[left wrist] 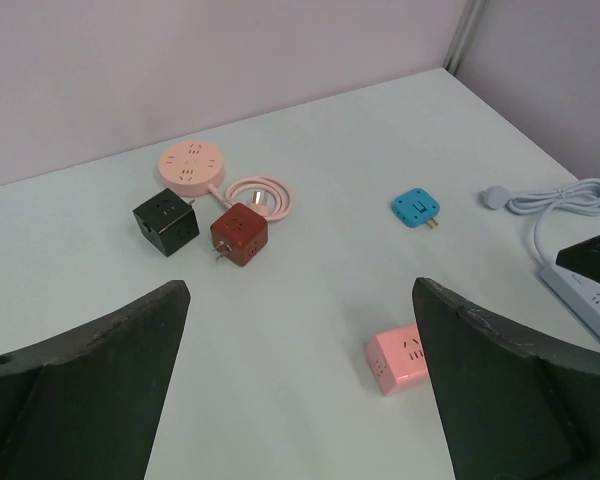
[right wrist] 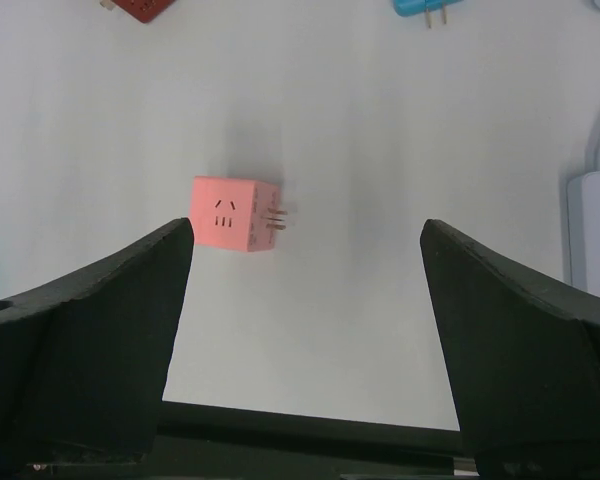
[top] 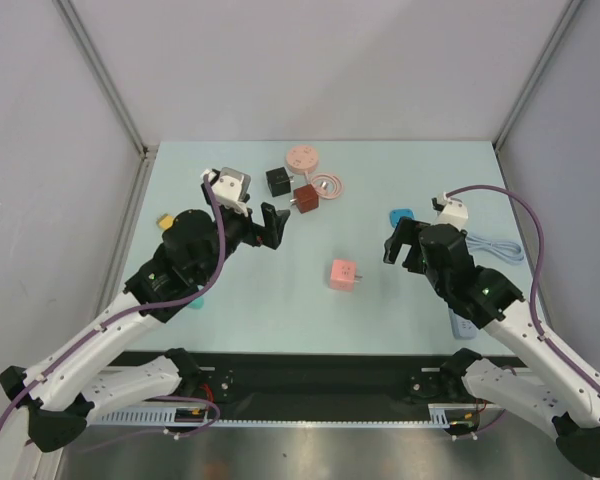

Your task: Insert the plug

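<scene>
Black jaws on both arms stand wide apart, holding nothing. Right gripper [right wrist: 305, 235] hovers above the pink cube plug [right wrist: 235, 213], which lies free on the table [right wrist: 380, 120], off-centre toward one finger, prongs facing the white power strip [right wrist: 595, 235]. Left gripper [left wrist: 300, 290] hangs apart. Good practice: centre over the cube, clamp its flat sides, and leave the prongs clear.

Right wrist view: red cube [right wrist: 140, 7] cropped at 11 o'clock, blue plug [right wrist: 422, 7] at 1 o'clock, white power strip [right wrist: 595, 228] at 3 o'clock
</scene>
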`<state>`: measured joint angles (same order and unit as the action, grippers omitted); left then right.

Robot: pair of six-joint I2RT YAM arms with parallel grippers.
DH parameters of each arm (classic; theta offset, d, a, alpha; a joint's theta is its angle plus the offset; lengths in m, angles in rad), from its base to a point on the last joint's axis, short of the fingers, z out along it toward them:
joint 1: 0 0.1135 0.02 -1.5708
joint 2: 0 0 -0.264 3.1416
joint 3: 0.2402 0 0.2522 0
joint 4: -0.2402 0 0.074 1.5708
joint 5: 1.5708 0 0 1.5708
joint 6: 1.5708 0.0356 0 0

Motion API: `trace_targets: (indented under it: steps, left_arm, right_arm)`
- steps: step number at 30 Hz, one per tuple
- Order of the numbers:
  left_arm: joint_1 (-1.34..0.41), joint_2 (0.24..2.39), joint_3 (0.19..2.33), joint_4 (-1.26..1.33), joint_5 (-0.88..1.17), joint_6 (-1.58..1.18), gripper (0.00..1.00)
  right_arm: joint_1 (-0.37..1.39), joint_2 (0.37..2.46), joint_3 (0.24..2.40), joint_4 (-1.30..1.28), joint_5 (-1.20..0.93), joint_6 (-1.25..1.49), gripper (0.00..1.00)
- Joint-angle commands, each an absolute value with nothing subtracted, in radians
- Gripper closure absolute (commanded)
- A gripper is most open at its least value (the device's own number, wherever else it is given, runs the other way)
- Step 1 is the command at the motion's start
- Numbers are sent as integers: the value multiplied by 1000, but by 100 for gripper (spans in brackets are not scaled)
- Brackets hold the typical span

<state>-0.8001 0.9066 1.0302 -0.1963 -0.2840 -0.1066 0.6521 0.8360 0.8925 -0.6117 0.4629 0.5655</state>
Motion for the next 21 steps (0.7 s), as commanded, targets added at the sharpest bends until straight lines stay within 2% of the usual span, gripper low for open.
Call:
trace_targets:
  steps: [1,10,16,18,20,21]
  left_arm:
    - [-799,890,1031,-163,-278,-121,0]
    - [-799,870,1032,-166,-276,-126,0]
    - [-799,867,1025,-163,-310,-123,0]
    - [-801,871,1025,-161,-304,-123,0]
    - [-799,882,1028,-161,-293,-129,0]
    - [-799,885,1028,-164,-285,-129,0]
  right_arm:
    - [649,824,920,-572,480,578,0]
    - [640,813,974,-673,598,635,0]
    - [624,810,907,-633,716,643,1]
    - [559,853,864,-551,678,521,1]
    - [447,931,897,-557,651,526,3]
    - [322,1006,940,-572,628,531,4]
